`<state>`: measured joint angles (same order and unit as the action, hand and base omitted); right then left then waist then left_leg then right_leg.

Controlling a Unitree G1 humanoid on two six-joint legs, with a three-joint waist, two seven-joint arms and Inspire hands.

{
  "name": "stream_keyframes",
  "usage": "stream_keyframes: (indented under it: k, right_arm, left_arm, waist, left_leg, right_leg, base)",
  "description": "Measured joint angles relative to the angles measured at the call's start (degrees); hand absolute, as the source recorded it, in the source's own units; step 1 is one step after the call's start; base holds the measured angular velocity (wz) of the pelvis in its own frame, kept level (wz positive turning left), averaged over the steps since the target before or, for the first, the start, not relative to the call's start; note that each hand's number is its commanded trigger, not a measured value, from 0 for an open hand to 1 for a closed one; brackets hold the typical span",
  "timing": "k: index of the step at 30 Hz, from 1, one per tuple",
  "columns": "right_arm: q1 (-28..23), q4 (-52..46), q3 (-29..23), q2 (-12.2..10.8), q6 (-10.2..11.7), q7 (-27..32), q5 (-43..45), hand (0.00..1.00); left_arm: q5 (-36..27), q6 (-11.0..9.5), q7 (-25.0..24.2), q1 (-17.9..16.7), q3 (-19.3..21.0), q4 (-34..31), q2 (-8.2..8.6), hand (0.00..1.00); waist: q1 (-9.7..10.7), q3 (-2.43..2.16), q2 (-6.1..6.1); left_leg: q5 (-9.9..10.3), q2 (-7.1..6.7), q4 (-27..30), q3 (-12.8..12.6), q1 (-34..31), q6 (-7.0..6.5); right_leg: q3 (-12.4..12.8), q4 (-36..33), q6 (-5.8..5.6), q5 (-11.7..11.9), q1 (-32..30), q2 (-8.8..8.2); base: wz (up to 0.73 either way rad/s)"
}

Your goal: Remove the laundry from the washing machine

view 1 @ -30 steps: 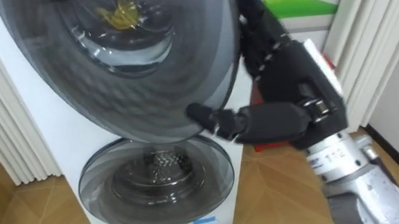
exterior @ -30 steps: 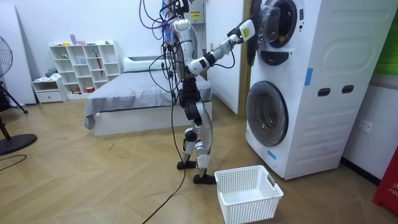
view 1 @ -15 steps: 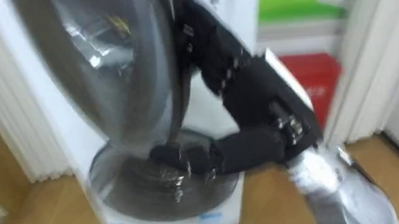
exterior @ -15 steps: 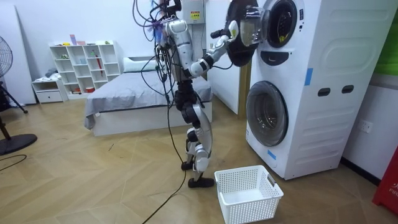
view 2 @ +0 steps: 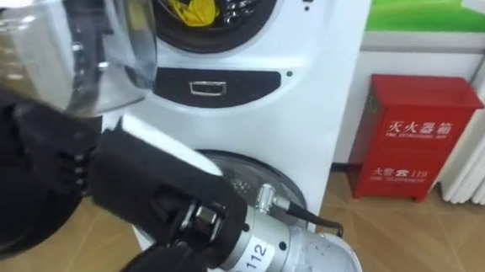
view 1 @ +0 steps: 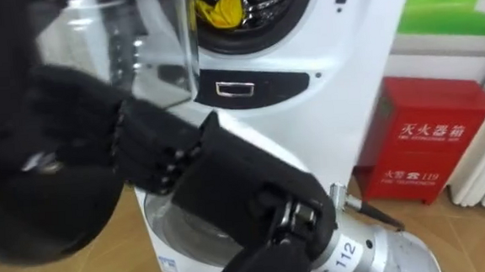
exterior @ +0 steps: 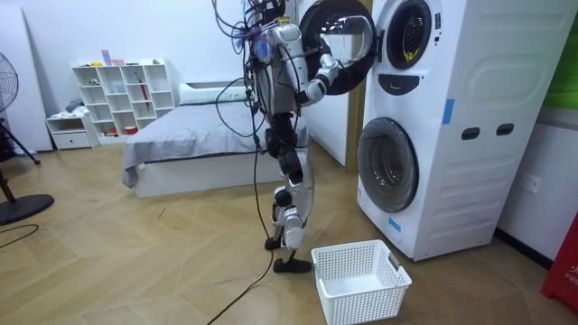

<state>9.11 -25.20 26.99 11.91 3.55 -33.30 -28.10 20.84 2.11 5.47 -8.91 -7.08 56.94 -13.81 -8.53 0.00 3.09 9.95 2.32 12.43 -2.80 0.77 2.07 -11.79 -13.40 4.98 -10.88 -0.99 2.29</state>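
Observation:
The upper washing machine [view 1: 339, 54] has its round door [view 1: 110, 43] swung wide open to my left. Inside the drum lies a yellow cloth [view 1: 222, 6]. My right hand [view 1: 219, 171] reaches across from the lower right. Its fingers lie open against the inner side of the door, well left of the drum opening. In the room view I stand upright just left of the washer stack [exterior: 442, 117], with that arm raised to the door [exterior: 336, 45].
The lower machine's round door [view 2: 245, 182] is closed beneath my arm. A red box [view 1: 432, 137] stands on the floor to the right of the machines. A white laundry basket [exterior: 361, 280] sits on the wooden floor by my feet, and a bed [exterior: 199, 144] lies behind me.
The upper door has swung from partly open to fully open with my right hand on it, uncovering the drum and the yellow cloth. I have stayed in about the same spot.

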Motion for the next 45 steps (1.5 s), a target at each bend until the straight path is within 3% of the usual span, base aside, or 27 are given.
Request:
stream_keyframes:
  k: [1,2,4,15,20,26,30,39,45]
  right_arm:
    - [0.0,0.3,0.0,1.0,-1.0,-0.1,1.2,0.0]
    - [0.0,0.3,0.0,1.6,-1.4,-0.1,1.6,0.0]
    - [-0.1,0.3,0.0,2.2,-2.4,-0.3,1.7,0.0]
    - [0.0,0.2,0.0,2.1,-2.4,0.0,3.9,0.0]
    - [0.0,0.2,0.0,2.1,-2.4,0.0,4.0,0.0]
    - [-0.2,0.2,-0.1,2.4,-3.2,-0.8,4.2,0.0]
    - [-2.0,0.3,-0.2,3.8,-3.7,-1.5,4.8,0.0]
    - [-3.3,4.5,-0.2,5.7,-3.7,0.2,6.9,0.0]
    - [-3.2,4.6,1.0,4.8,-3.7,0.2,10.9,0.0]
  left_arm:
    - [0.0,0.0,0.0,0.1,-0.1,0.0,0.05,0.0]
    - [0.0,0.0,0.0,0.1,-0.1,0.0,0.04,0.0]
    - [0.0,0.2,0.1,0.2,-0.2,0.0,-0.06,0.0]
    - [0.0,0.0,0.0,0.9,-1.0,-0.1,0.04,0.0]
    - [0.0,0.0,0.0,1.4,-1.0,-0.1,0.04,0.0]
    - [0.1,0.1,0.0,1.4,-0.9,-0.1,0.13,0.0]
    - [0.0,0.1,0.0,1.2,-0.9,0.8,0.07,0.0]
    - [0.0,0.0,0.1,1.0,-1.0,1.3,-0.04,0.0]
    - [0.0,0.0,0.1,1.8,-1.0,1.2,0.23,0.0]
  waist:
    - [-0.2,0.02,-0.01]
    - [-0.3,0.04,0.01]
    - [-0.4,0.21,0.27]
    - [-1.3,0.21,1.06]
    - [-1.3,0.72,1.6]
    - [-1.3,0.69,1.64]
    - [-1.4,0.31,2.21]
    - [-1.4,0.33,2.24]
    - [-3.2,0.41,2.16]
  left_leg:
    - [0.0,-0.14,-0.7,0.2,0.2,-0.09]
    - [0.0,-0.19,-1.1,0.2,0.3,-0.11]
    - [0.0,-0.56,-1.6,0.3,0.7,-0.13]
    - [0.0,-0.62,-3.3,0.6,2.0,-0.13]
    - [0.2,-0.64,-3.3,0.6,1.8,-0.33]
    - [0.4,-0.89,-3.3,0.6,1.7,-0.64]
    - [0.4,-1.01,-3.3,1.1,2.0,-0.64]
    - [0.4,-1.03,-3.1,1.2,1.9,-0.66]
    - [0.4,-0.97,-3.1,0.6,2.3,-0.66]
  right_leg:
    - [0.1,0.8,1.52,0.8,0.2,-0.07]
    - [0.1,1.0,2.1,1.2,0.4,-0.07]
    - [0.1,2.1,2.06,1.3,1.0,-0.22]
    - [0.5,3.8,1.91,1.3,2.2,-0.05]
    - [0.7,3.8,1.67,1.2,2.0,-0.06]
    - [0.8,4.6,1.4,1.1,2.2,-0.15]
    - [0.6,4.6,1.22,1.3,2.7,-0.24]
    - [0.1,4.7,1.17,1.3,3.0,-0.24]
    - [0.5,4.6,1.18,1.3,3.1,-0.24]
  base:
    - [-0.03]
    - [-0.05]
    - [-0.06]
    - [-0.01]
    - [0.0]
    - [0.01]
    - [0.04]
    - [0.02]
    - [-0.05]
